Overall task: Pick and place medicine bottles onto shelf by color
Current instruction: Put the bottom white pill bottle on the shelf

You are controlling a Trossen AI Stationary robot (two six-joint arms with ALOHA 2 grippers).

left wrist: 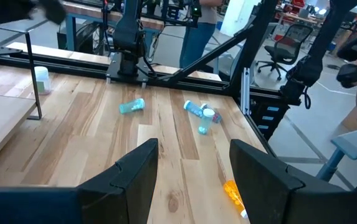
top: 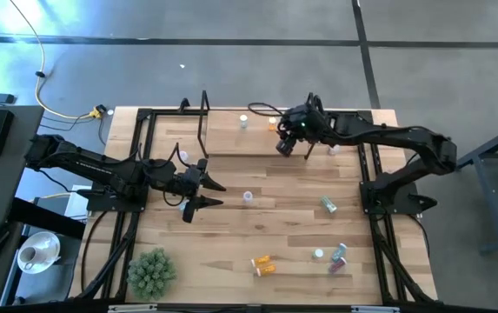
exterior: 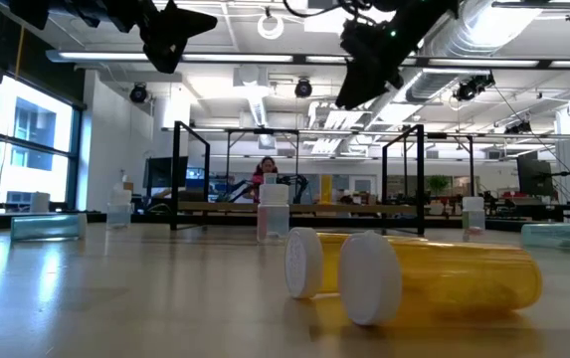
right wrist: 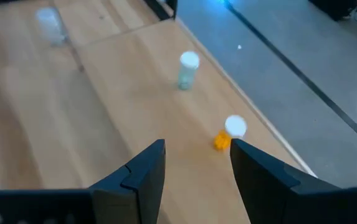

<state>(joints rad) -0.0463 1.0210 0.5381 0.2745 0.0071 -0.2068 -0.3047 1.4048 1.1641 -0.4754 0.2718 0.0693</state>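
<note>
A grey concrete floor surrounded the wooden table [top: 231,252], and the low view looked across it into a workshop where a person sat far behind. Taking the shelf [top: 257,135] as landmark, a light-wood board with black upright frames along the table's far edge: the right arm reached over its right part, with the right gripper [top: 285,148] above its front edge, fingers parted and holding nothing. The left arm lay well in front of the shelf's left end, its left gripper [top: 209,194] likewise spread and empty above bare table. A green spiky plant ball [top: 151,271] sat at the near left corner, far from the shelf. On the shelf stood a whitish bottle [top: 243,121] and, just to its right near the back edge, an orange bottle [top: 272,123]. In front of the shelf stood another whitish bottle [top: 248,197] on the open table; a teal bottle [top: 328,205] lay further right. Nearest the table's front edge lay two orange bottles [top: 263,264] side by side, with a small cluster of bottles [top: 336,256] to their right.
</note>
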